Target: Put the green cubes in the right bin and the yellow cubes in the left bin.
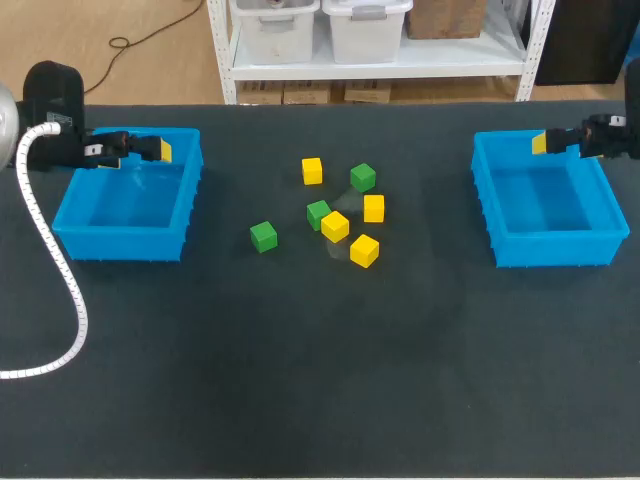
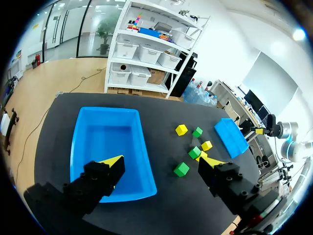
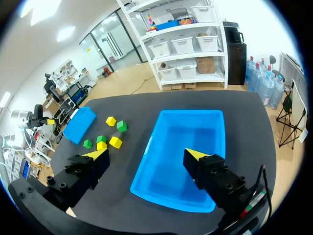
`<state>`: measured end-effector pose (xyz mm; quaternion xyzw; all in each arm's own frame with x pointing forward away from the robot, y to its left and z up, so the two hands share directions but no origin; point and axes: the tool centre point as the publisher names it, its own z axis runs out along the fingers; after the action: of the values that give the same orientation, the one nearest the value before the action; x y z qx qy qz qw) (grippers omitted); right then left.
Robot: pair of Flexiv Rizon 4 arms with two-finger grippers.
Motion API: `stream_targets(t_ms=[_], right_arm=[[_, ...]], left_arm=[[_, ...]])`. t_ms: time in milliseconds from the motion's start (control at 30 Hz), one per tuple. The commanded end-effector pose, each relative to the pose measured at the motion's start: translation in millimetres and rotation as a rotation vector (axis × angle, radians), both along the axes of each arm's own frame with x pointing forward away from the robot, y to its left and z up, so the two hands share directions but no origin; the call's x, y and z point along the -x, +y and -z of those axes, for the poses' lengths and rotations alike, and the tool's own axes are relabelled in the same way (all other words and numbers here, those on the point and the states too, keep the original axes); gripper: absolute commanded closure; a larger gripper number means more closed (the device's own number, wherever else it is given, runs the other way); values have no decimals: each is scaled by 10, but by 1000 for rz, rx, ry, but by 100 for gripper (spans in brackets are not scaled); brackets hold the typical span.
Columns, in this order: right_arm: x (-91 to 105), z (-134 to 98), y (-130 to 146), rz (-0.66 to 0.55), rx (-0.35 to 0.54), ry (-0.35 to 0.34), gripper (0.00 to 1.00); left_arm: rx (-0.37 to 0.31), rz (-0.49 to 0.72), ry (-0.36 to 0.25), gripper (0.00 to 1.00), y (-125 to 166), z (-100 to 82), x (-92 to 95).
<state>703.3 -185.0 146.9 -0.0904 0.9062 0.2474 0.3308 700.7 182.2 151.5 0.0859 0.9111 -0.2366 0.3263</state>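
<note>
blue plastic forms both bins, the left bin [image 1: 70, 235] and the right bin [image 1: 560, 255], which sit well apart at the two sides of the dark table [image 1: 320, 380]. all seven cubes lie on the table between them in a loose cluster. of the three green cubes [image 1: 363, 177], one is at the far side, one is in the middle just beside a yellow one, and one is off alone toward the left bin. the four yellow cubes [image 1: 312, 170] are spread through the same cluster, the nearest one at its front edge.

from the head view each pincer shows one yellow tip plainly and only a sliver of the other, so its spread is hard to judge there. the left gripper [image 1: 150, 150] hangs over the far rim of the left bin, the right gripper [image 1: 545, 143] over the far rim of the right bin, and the right arm is mostly cut off at the edge.

the wrist views settle it: the left gripper [image 2: 161, 161] and the right gripper [image 3: 146, 154] both have their fingers spread wide with nothing held. in the left wrist view one finger [image 2: 222, 178] covers part of a yellow cube.
</note>
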Motion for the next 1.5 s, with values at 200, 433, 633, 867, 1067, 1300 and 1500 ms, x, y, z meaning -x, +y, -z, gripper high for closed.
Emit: stream_targets(t_ms=[200, 433, 633, 867, 1067, 1300, 1500], right_arm=[[22, -18, 3, 5, 5, 1, 0], [22, -18, 3, 5, 5, 1, 0], [22, -18, 3, 5, 5, 1, 0], [-67, -118, 160, -42, 45, -12, 0], [-227, -294, 588, -117, 104, -38, 0], [-235, -243, 1196, -187, 160, -2, 0], [-123, -102, 1771, -258, 223, 67, 0]], left_arm=[[10, 7, -7, 0, 23, 16, 6], [10, 7, -7, 0, 23, 16, 6], [10, 7, -7, 0, 23, 16, 6], [10, 7, -7, 0, 23, 16, 6], [10, 7, -7, 0, 23, 16, 6], [10, 7, -7, 0, 23, 16, 6], [10, 7, -7, 0, 23, 16, 6]])
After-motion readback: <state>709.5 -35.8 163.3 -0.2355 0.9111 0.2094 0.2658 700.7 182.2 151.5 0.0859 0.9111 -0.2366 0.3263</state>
